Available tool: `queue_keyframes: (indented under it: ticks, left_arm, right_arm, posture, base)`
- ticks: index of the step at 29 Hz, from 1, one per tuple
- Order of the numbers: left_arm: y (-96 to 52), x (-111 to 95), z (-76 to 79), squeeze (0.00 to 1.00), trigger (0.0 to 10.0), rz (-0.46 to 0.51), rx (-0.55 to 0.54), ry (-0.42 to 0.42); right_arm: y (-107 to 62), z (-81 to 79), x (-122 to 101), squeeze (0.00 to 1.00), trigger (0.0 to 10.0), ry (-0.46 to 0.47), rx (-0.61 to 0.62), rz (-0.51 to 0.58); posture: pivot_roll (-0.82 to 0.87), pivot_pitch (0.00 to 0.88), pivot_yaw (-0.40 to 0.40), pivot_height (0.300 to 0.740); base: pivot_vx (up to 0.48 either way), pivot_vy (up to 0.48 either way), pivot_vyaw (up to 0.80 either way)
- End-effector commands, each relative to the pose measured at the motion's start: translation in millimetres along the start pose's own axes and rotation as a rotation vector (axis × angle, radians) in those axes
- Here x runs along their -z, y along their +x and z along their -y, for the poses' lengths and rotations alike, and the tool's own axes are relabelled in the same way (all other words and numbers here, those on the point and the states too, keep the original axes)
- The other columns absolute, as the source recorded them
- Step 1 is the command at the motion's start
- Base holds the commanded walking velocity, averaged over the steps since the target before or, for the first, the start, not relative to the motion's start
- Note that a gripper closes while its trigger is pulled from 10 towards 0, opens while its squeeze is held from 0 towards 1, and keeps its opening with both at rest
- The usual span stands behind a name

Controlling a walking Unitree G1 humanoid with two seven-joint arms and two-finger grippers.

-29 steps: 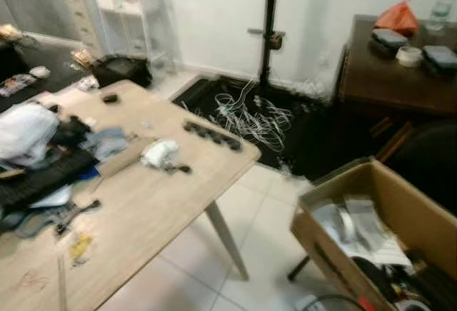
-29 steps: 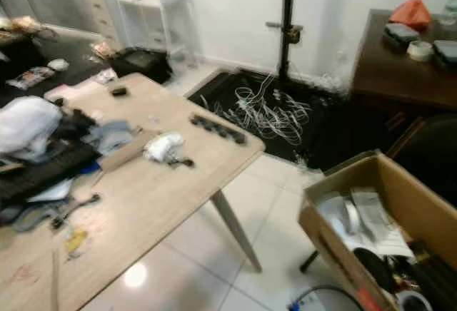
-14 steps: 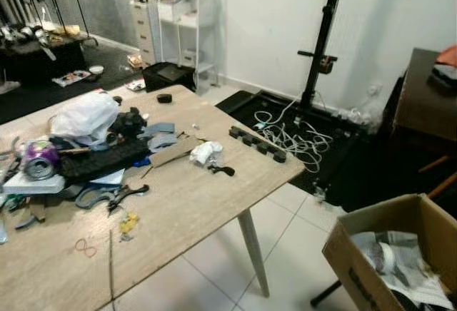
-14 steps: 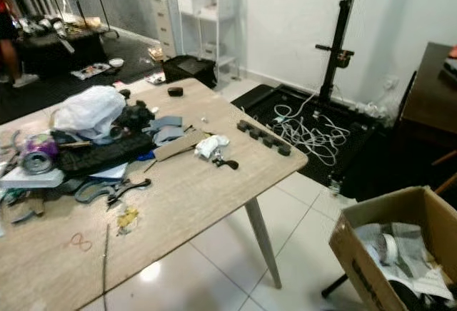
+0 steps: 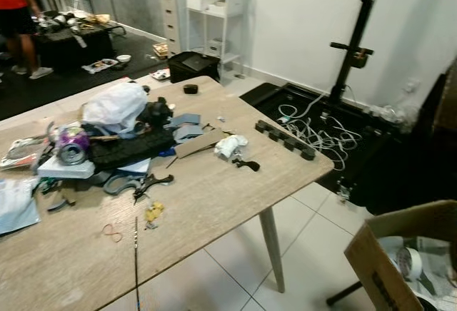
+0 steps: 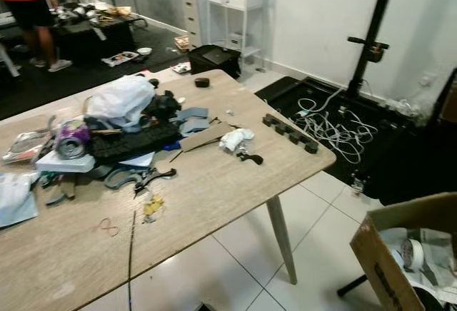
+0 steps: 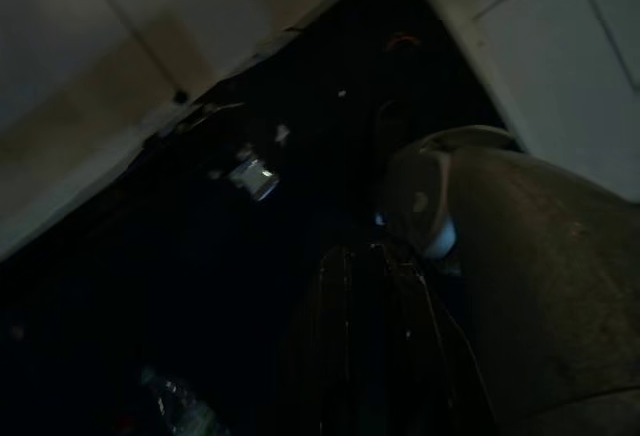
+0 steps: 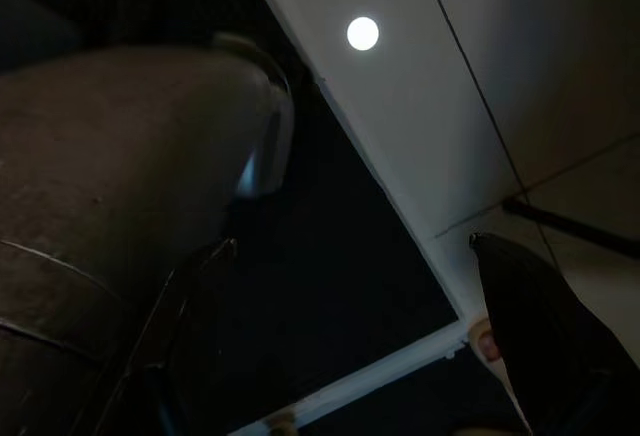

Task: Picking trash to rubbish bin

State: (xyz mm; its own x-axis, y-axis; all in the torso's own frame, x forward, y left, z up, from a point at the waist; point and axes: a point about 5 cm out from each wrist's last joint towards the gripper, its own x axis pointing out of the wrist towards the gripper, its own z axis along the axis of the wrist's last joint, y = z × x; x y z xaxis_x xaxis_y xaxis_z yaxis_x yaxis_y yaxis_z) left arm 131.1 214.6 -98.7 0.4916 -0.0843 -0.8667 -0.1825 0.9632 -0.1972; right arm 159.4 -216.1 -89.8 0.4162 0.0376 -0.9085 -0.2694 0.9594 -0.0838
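Note:
A light wooden table [image 5: 214,204] carries scattered trash: a crumpled white paper [image 5: 230,145], a purple can [image 5: 71,145] lying on its side, a white plastic bag [image 5: 116,104] and a small yellow scrap [image 5: 153,213]. At the lower right, an open cardboard box [image 5: 382,272] holds paper and a tape roll [image 5: 408,261]. Both arms hang idle beside my body. In the dark right wrist view, the right gripper [image 8: 360,346] stands open over pale floor tiles, holding nothing. The left wrist view is very dark, with the left gripper [image 7: 370,346] a black shape.
A black keyboard [image 5: 128,150], pliers [image 5: 146,182], a rubber band [image 5: 112,232] and a black power strip [image 5: 285,138] also lie on the table. White cables [image 5: 325,129] and a black stand [image 5: 355,47] are behind it. A person in red [image 5: 16,11] stands far left.
The camera has swung left and the picture has sharpened: more of the table shows, the box has slid to the right edge, and the person has come into view. The table's things lie unmoved.

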Motion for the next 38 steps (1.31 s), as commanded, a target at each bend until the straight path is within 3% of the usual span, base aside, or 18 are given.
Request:
queue_keyframes:
  ticks: [1,7,30,38]
  left_arm:
    - [-1.3,8.3,-1.9,0.0,10.0,-0.036,-0.013,0.007]
    - [-2.2,9.7,-5.2,0.0,10.0,-0.04,-0.041,-0.008]
    - [-1.0,6.7,-3.8,0.0,10.0,-0.043,-0.044,-0.019]
    - [-1.2,9.9,-3.4,0.0,10.0,-0.062,-0.049,-0.015]
  right_arm:
    - [0.0,-6.1,10.5,0.0,10.0,0.002,-0.023,-0.033]
    - [0.0,-7.3,11.4,0.0,10.0,0.009,-0.035,-0.031]
    - [-0.5,-7.0,15.3,0.0,10.0,-0.005,-0.037,-0.054]
    - [-0.6,-5.3,15.3,0.0,10.0,0.002,-0.017,-0.052]
  posture:
    - [-0.11,0.164,0.046,0.74]
    - [-0.11,0.16,0.047,0.74]
    - [-0.11,0.153,0.05,0.74]
    - [-0.11,0.155,0.049,0.74]
  base:
    - [0.0,-0.368,0.0]
    - [0.0,0.0,0.0]
    - [0.0,0.0,0.76]
    - [-0.032,0.0,0.0]
